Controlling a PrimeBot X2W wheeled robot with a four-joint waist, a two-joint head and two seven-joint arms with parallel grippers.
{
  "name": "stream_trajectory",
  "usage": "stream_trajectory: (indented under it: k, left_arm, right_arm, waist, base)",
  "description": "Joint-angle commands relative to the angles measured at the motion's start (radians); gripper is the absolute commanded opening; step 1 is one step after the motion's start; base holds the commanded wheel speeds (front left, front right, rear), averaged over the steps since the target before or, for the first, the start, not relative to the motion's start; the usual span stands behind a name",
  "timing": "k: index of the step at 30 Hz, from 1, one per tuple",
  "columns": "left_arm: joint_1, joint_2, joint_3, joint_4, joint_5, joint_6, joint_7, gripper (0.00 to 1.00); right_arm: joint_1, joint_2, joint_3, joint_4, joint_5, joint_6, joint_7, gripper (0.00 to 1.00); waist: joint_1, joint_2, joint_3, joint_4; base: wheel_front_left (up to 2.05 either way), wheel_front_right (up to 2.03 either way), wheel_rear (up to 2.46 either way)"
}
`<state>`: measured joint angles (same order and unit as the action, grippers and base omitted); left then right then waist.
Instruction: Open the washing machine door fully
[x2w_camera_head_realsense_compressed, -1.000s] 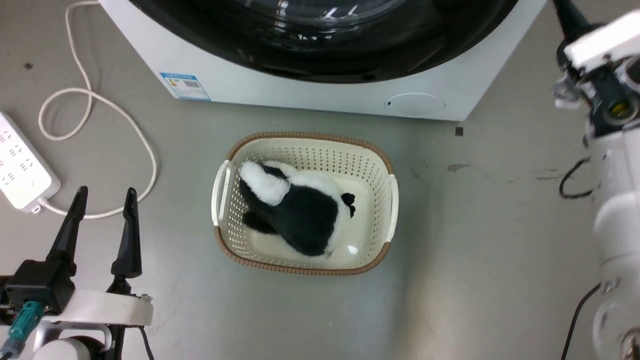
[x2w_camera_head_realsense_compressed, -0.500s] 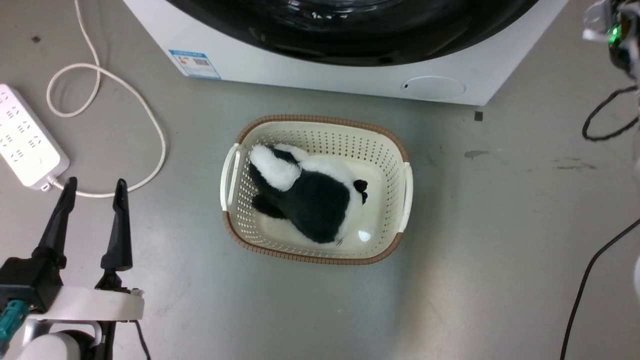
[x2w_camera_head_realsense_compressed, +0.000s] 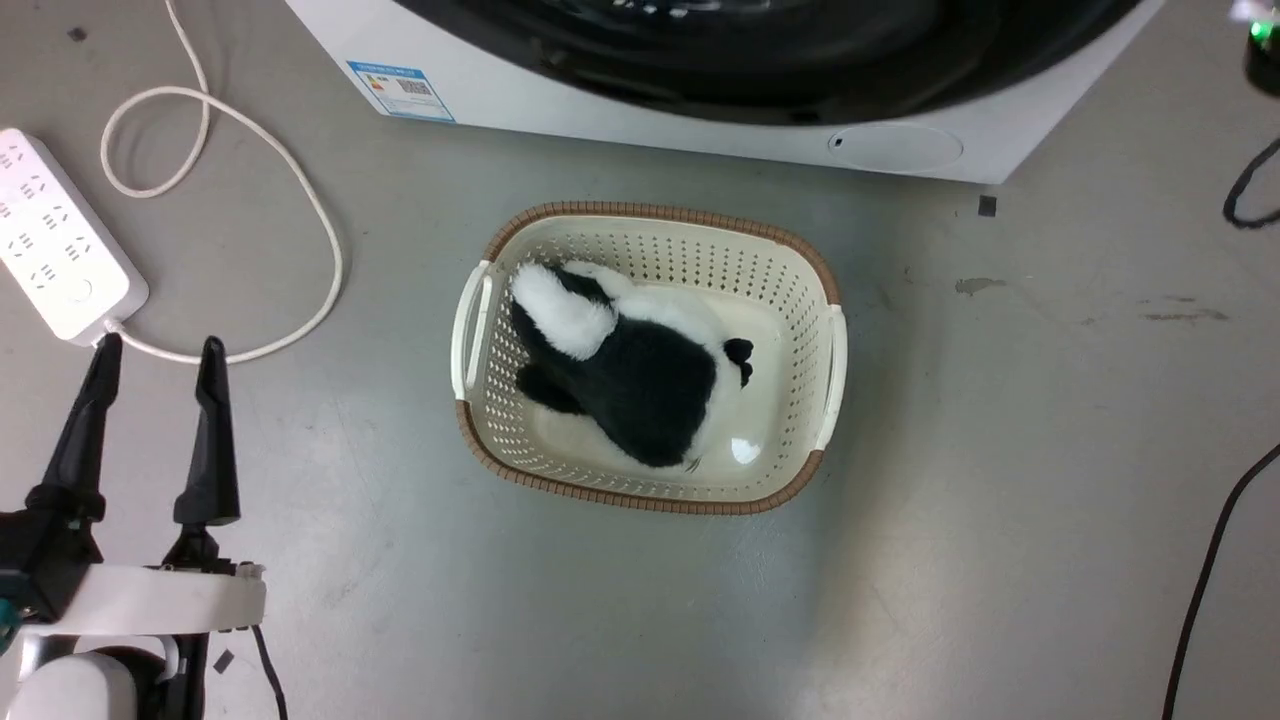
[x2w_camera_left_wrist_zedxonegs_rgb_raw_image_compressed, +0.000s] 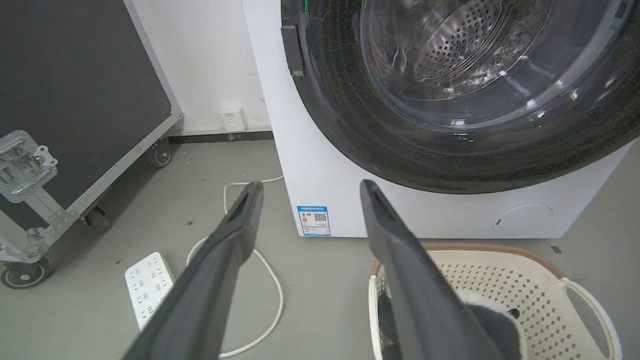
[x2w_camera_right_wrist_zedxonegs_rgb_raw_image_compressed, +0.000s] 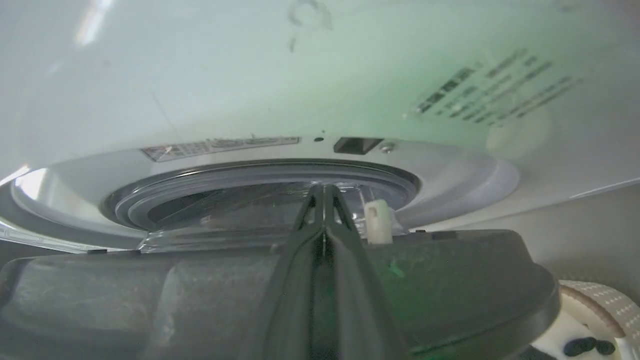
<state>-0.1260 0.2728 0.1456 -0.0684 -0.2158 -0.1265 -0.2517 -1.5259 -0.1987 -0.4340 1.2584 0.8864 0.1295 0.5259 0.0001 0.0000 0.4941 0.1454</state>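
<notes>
While left fingers (x2w_camera_head_realsense_compressed: 205, 430) gape over grey floor (x2w_camera_head_realsense_compressed: 1000, 450), right fingers (x2w_camera_right_wrist_zedxonegs_rgb_raw_image_compressed: 305, 260) press together at the washing machine door (x2w_camera_right_wrist_zedxonegs_rgb_raw_image_compressed: 150, 300).

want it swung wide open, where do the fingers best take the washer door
Probably the door by its dark rim beside the white latch hook, hooked from behind through the gap to the machine: it stands ajar, and its front is smooth.

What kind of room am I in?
Probably a lab or workshop staged for laundry: washing machine on bare grey floor, wheeled flight case, loose power strip.
</notes>
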Motion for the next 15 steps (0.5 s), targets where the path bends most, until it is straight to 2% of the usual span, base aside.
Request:
stream_trajectory:
  k: [1,9,15]
  left_arm:
    - [-0.008,0.004,0.005,-0.001,-0.004,-0.004,-0.010,1.00]
    - [0.015,-0.024,-0.005,0.007,0.026,-0.004,-0.010,1.00]
    - [0.041,-0.053,-0.022,0.009,0.060,-0.004,-0.010,1.00]
  right_arm:
    - [0.017,0.029,0.005,0.032,0.001,0.001,0.037,0.00]
    - [0.150,0.030,0.004,0.032,-0.018,0.001,0.082,0.00]
    - [0.266,0.070,0.004,-0.031,0.004,0.001,0.146,0.00]
  waist:
    - [-0.0001,0.0000,-0.018,-0.004]
    - [-0.0001,0.0000,-0.111,-0.025]
    - [-0.0001,0.0000,-0.188,-0.045]
  base:
    - [0.00,0.00,0.00]
    - [0.00,0.00,0.00]
    - [0.00,0.00,0.00]
